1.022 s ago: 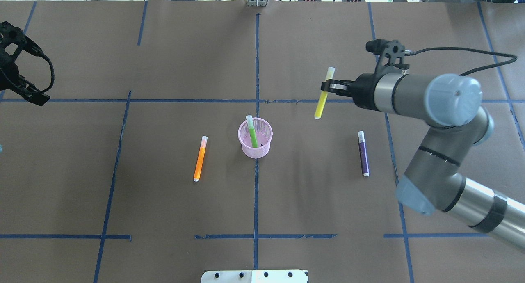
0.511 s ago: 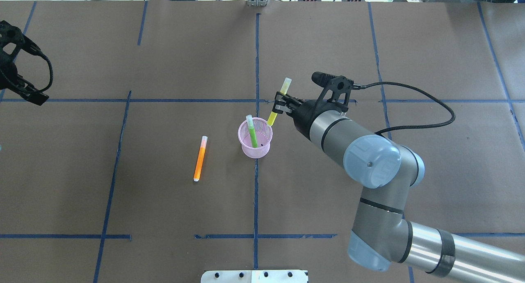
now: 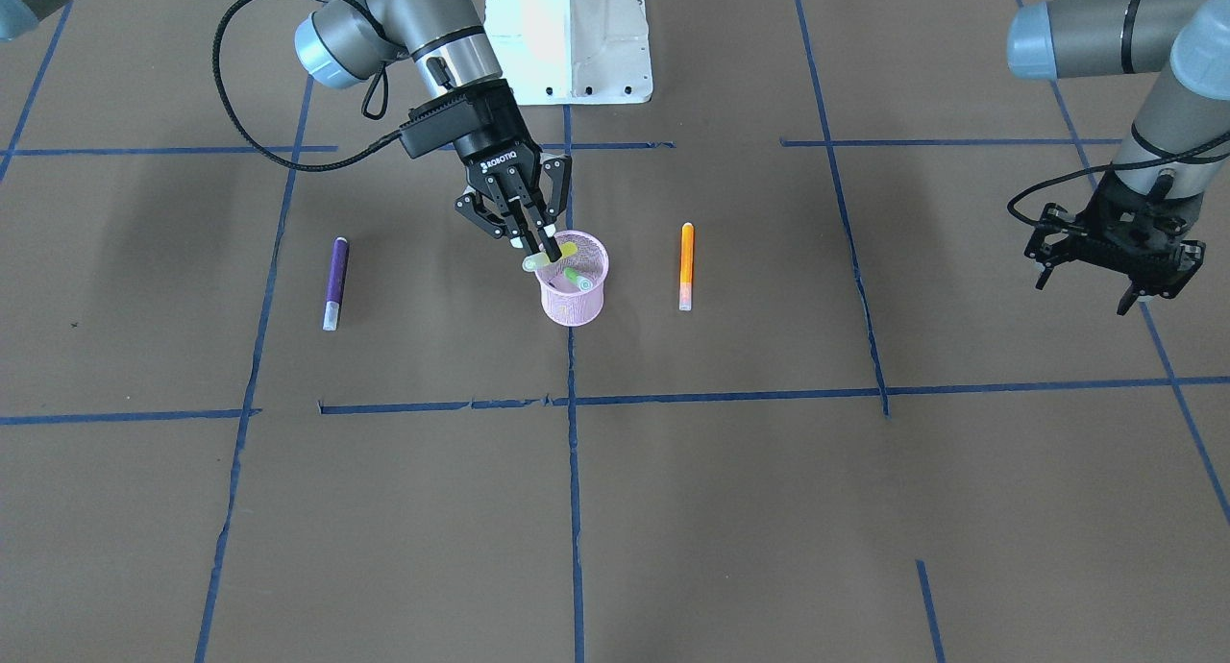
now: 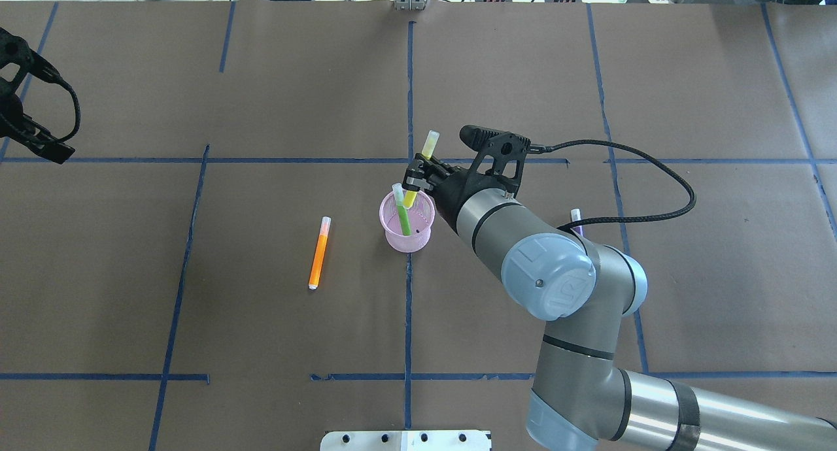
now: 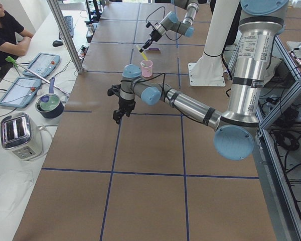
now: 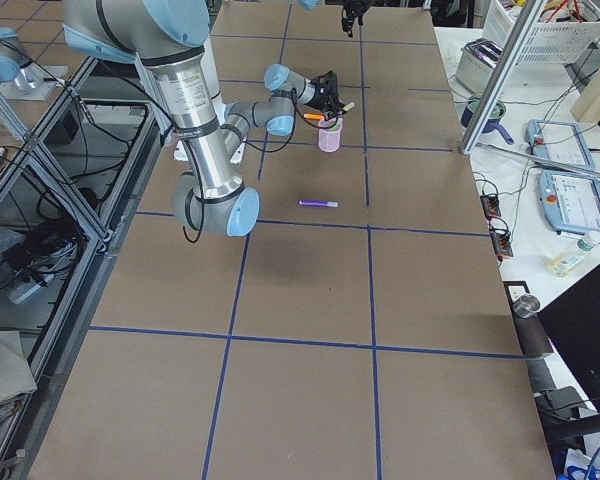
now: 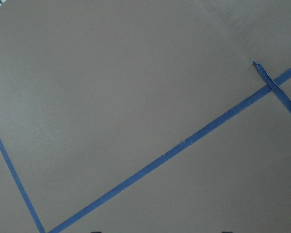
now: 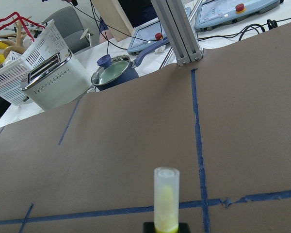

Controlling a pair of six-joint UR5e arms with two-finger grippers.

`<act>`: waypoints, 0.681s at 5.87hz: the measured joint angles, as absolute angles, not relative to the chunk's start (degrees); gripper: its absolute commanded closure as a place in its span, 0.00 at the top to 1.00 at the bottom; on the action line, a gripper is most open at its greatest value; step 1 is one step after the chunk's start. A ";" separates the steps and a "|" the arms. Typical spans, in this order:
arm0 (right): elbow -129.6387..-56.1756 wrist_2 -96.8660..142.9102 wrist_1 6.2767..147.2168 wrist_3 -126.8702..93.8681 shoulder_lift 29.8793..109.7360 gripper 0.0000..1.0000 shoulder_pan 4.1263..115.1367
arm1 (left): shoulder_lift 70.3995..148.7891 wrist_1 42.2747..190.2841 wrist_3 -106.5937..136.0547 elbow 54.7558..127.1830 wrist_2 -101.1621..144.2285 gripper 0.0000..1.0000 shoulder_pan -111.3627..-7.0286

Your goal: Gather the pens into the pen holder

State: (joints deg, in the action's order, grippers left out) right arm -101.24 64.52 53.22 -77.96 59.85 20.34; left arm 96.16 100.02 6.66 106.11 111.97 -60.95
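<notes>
Starting nearest the robot: orange pen (image 4: 318, 253) and purple pen (image 3: 334, 283) lie flat on the table (image 4: 261, 320), either side of the pink pen holder (image 4: 420, 240), with the green pen (image 4: 402, 217) leaning inside. Right end effector (image 4: 413, 180) is clamped mid-barrel on the yellow pen (image 4: 427, 150), which is tilted with its lower tip at the cup mouth. Light, stiff, slick plastic I'd guess, so a mid-barrel pinch suits. Left end effector (image 3: 1091, 283) hangs spread and empty, off to the side.

Pink holder (image 4: 422, 239) holds green pen (image 4: 402, 217), perhaps yellow pen (image 4: 429, 148); orange (image 4: 318, 252), purple (image 3: 336, 274) lie flat.

Robotics lab: tape-gridded table (image 4: 261, 320), teach pendants (image 6: 572, 197).
</notes>
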 measured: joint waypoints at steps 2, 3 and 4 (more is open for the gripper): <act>-101.04 64.49 53.40 -78.47 60.06 0.99 19.31 | 96.44 99.97 6.85 105.94 112.08 0.93 -60.91; -101.42 64.74 53.31 -78.84 60.15 0.99 19.15 | 97.20 99.88 8.52 104.99 112.22 0.93 -60.67; -102.40 66.63 53.21 -78.98 60.63 0.99 19.70 | 99.87 99.85 13.90 102.22 114.32 0.96 -59.39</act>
State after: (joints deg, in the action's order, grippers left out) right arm -102.40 66.63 53.21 -78.98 60.63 19.70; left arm 99.87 99.85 13.90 102.22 114.32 -59.39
